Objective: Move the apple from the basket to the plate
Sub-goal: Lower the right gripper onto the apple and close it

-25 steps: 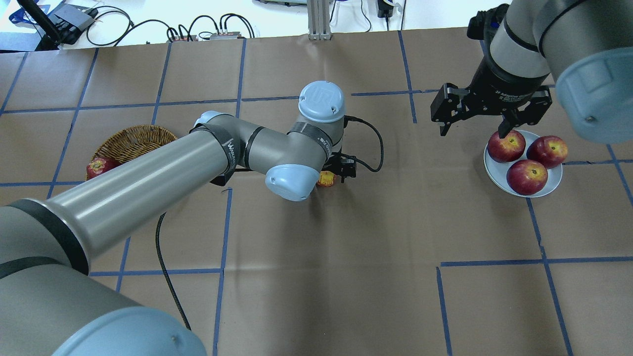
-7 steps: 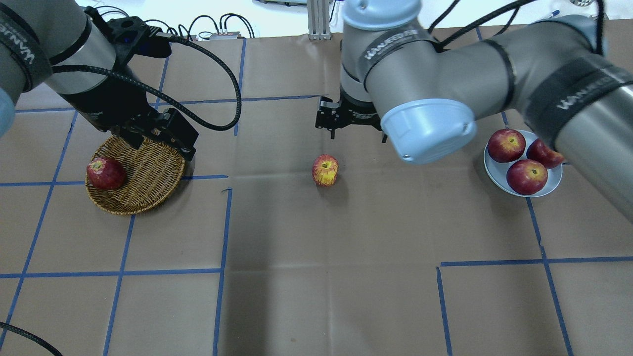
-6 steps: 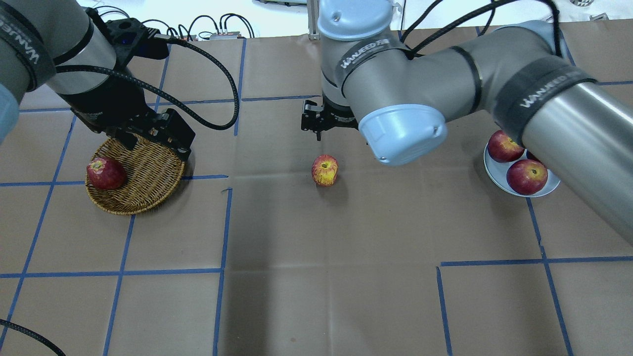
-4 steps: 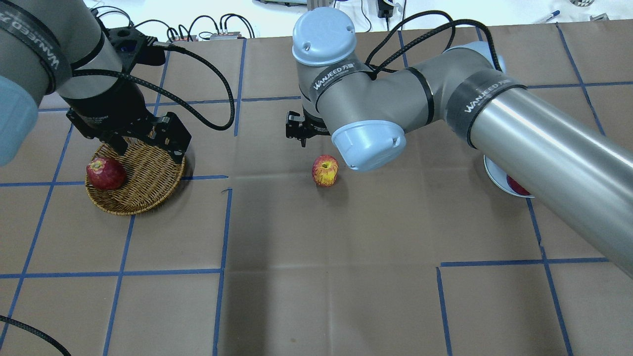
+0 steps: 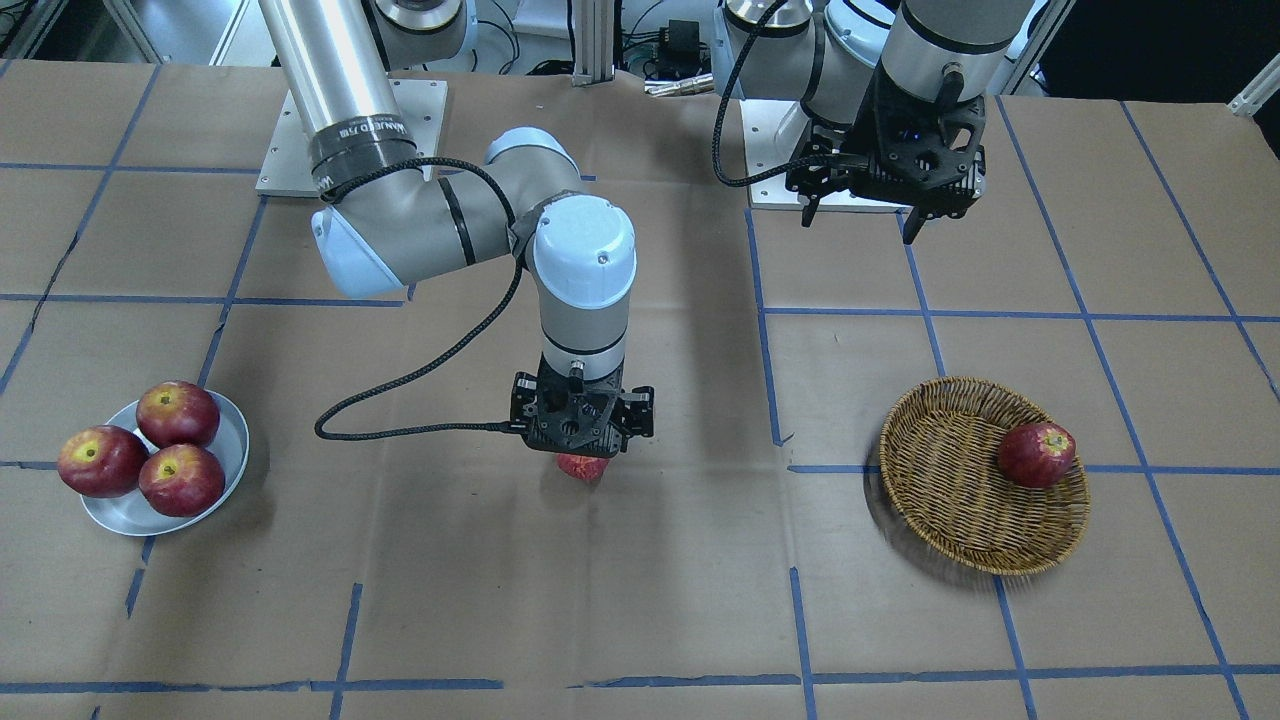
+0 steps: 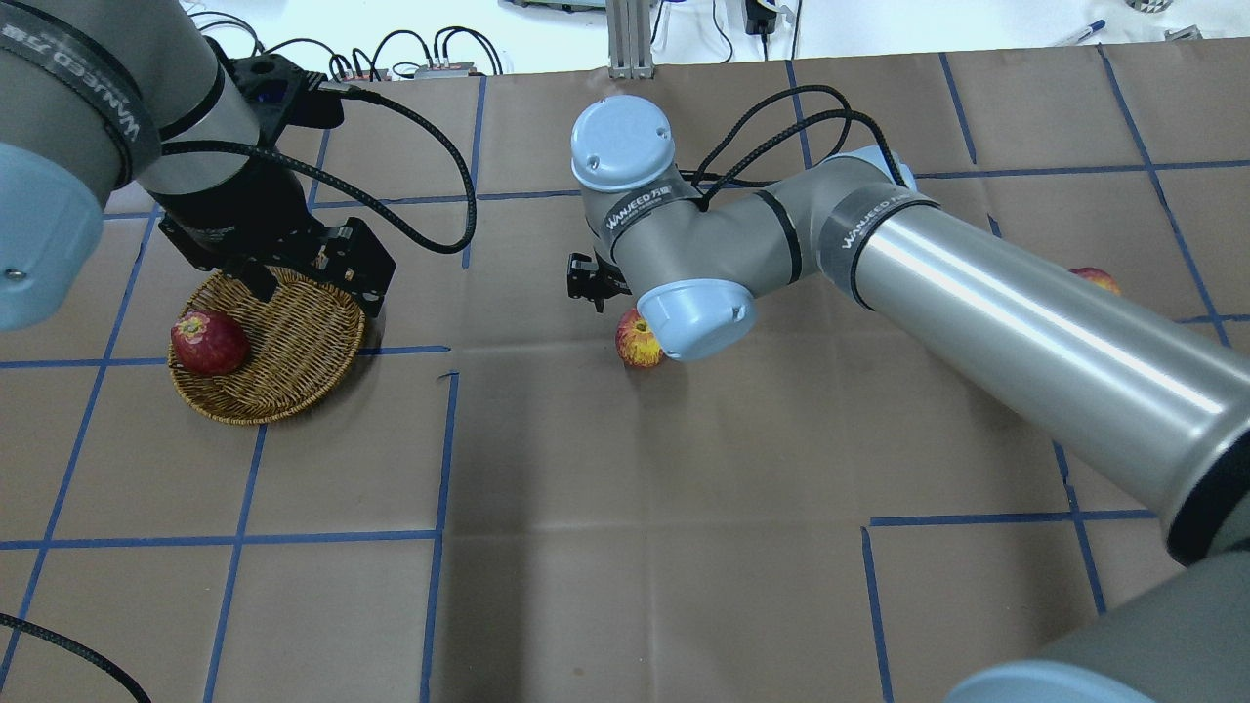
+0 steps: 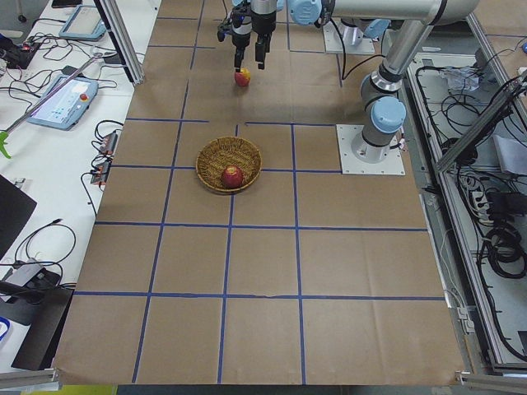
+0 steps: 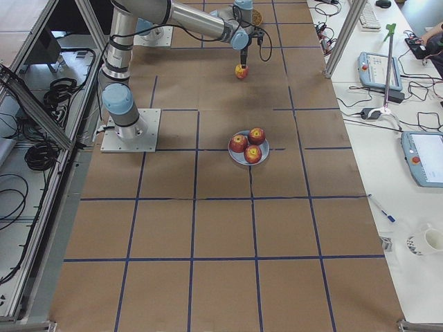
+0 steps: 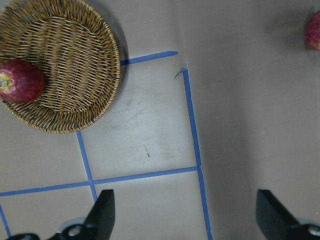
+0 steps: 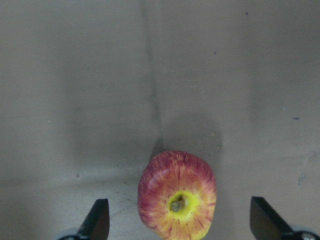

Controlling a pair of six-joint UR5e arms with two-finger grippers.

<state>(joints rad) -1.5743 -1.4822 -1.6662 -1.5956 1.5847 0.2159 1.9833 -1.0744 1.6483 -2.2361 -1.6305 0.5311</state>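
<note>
The streaked pinkish-red apple stands on the brown paper at the table's middle, outside both basket and plate. My right gripper hangs open straight above it, fingers either side and apart from it. The wicker basket is on the left with a darker red apple in it. My left gripper is open and empty, high over the basket's far right rim. The pale blue plate holds three glossy red apples; in the overhead view my right arm hides most of it.
The three apples fill most of the plate. The right arm stretches across the table's right half. Cables lie past the far edge. Blue tape lines grid the paper.
My left arm drew back from the middle apple to the basket. My right arm swung from the plate to the middle and came down over the apple, open.
</note>
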